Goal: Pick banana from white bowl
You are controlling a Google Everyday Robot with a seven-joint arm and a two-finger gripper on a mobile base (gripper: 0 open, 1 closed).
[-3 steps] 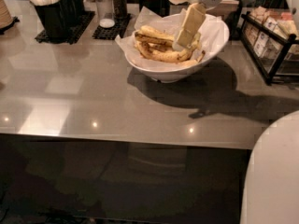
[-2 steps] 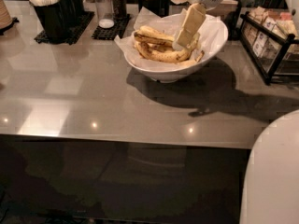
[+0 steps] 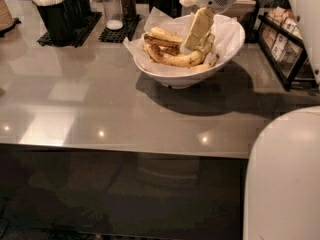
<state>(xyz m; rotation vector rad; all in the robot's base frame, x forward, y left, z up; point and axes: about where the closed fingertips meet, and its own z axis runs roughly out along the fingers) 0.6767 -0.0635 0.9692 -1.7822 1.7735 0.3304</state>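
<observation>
Where the grey tabletop (image 3: 90, 99) meets its far right stretch, the white bowl (image 3: 187, 78) stands, lined with crinkled white paper (image 3: 227, 34). Its shadow spreads over the surface to the right. Several bananas lie on the paper. The banana (image 3: 172, 59), curved and marked with brown, lies across the front of the pile, with a yellower banana (image 3: 161, 34) above it.

The tool (image 3: 201, 45) reaches down into the bowl from the upper right, its cream tip at the right end of the pile. I cannot tell whether it is spread or pinching anything.

A black holder of white utensils (image 3: 56, 11) and two shaker jars (image 3: 113, 6) stand behind on the left, and a wire rack of packets (image 3: 286, 49) stands to the right.
</observation>
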